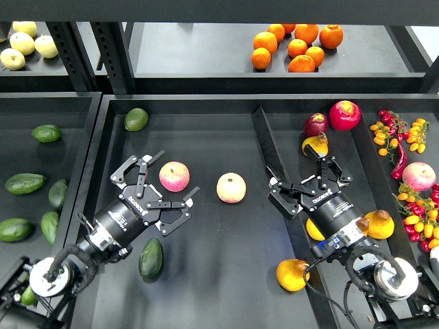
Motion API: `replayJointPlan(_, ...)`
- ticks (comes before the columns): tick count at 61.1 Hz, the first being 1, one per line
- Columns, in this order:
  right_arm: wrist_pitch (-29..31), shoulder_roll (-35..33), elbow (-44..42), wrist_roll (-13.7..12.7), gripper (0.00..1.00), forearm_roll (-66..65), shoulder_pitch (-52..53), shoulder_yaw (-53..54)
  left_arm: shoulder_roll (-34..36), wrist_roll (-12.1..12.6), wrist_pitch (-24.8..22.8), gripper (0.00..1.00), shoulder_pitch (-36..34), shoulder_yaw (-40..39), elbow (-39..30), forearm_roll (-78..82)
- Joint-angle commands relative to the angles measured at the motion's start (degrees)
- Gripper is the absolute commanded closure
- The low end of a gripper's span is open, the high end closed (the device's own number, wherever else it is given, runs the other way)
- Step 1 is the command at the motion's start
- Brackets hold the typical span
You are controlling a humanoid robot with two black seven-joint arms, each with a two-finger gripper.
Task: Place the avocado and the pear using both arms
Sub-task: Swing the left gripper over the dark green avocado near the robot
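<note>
avocado [151, 258]: likely firm, glossy, slippery; best gripped across its narrow middle | lies on the tray floor beside the left arm, behind the left gripper [167, 194], whose jaws are spread, empty | pear [292, 275]: plump, bruisable; grip its belly | sits near the divider behind the right gripper [309, 179], jaws parted, empty
</note>
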Motion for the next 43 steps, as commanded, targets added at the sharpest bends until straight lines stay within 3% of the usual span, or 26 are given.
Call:
replayJointPlan(1, -0.2, 0.0, -0.1, 0.0, 0.0, 0.0, 0.2, 0.1, 6.3, 0.0, 0.0, 0.01, -5.5, 6.4, 0.8, 0.6)
replayJointPlan(19, -0.2, 0.0, -0.1, 0.0, 0.0, 0.0, 0.9, 1.0, 20.3, 0.7, 0.0, 0.01, -20.4, 23.7, 1.4, 3.6)
replayJointPlan(43, 0.5, 0.0, -0.1, -0.1, 0.0, 0.0, 1.1, 1.2, 28.6, 0.7, 0.0, 0.01, -35.9, 43.2, 1.6, 9.6)
